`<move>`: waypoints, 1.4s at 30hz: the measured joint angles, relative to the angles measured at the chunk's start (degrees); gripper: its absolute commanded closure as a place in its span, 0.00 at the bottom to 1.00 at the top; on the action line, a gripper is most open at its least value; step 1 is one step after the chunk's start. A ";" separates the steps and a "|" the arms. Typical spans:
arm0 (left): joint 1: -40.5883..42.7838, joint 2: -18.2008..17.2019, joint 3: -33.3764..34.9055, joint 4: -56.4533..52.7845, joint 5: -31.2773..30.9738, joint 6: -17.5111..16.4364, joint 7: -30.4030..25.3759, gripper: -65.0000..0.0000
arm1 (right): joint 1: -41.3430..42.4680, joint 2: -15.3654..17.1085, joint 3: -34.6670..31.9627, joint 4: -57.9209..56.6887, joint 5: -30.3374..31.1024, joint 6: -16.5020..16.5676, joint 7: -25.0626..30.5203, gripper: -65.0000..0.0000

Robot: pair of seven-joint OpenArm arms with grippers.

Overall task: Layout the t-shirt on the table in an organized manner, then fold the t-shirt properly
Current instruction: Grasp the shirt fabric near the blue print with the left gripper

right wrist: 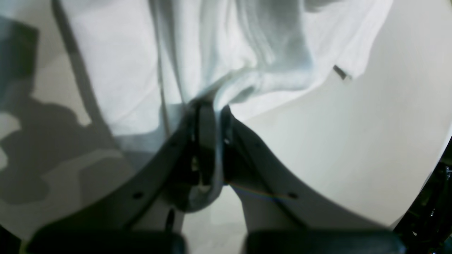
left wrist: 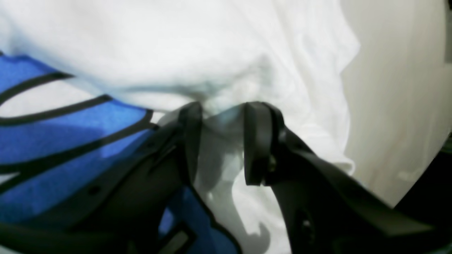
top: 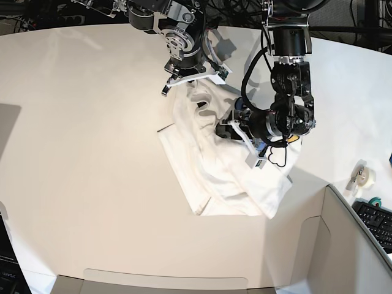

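Note:
The white t-shirt (top: pixel 214 165) lies crumpled on the off-white table (top: pixel 92 122), and a blue print with black outlines shows in the left wrist view (left wrist: pixel 63 141). My right gripper (right wrist: pixel 210 109) is shut on a bunched fold of the t-shirt (right wrist: pixel 247 53) and holds it above the table (right wrist: pixel 335 141); in the base view it is at the shirt's far end (top: pixel 191 82). My left gripper (left wrist: pixel 224 116) stands open, its jaws apart on either side of a ridge of white cloth, at the shirt's right side (top: pixel 237 125).
A grey box corner (top: pixel 343 245) rises at the near right, close to the shirt's lower edge. A tape roll (top: pixel 362 177) and a keyboard (top: pixel 376 220) lie beyond it. The table's curved edge (left wrist: pixel 416 169) shows right of the shirt.

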 measured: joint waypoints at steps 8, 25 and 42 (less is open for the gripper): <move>-2.36 0.11 -0.04 -2.62 -5.01 0.48 1.03 0.68 | -0.04 -0.17 -0.02 0.00 0.02 0.00 0.13 1.00; -8.48 0.17 -0.04 -13.09 -12.00 0.70 0.83 0.67 | -0.20 -2.58 -0.02 0.00 0.02 0.00 -0.04 1.00; -7.89 0.13 0.85 -12.87 -19.21 0.44 7.37 0.63 | -0.17 -2.54 0.00 0.00 0.04 0.00 -0.07 1.00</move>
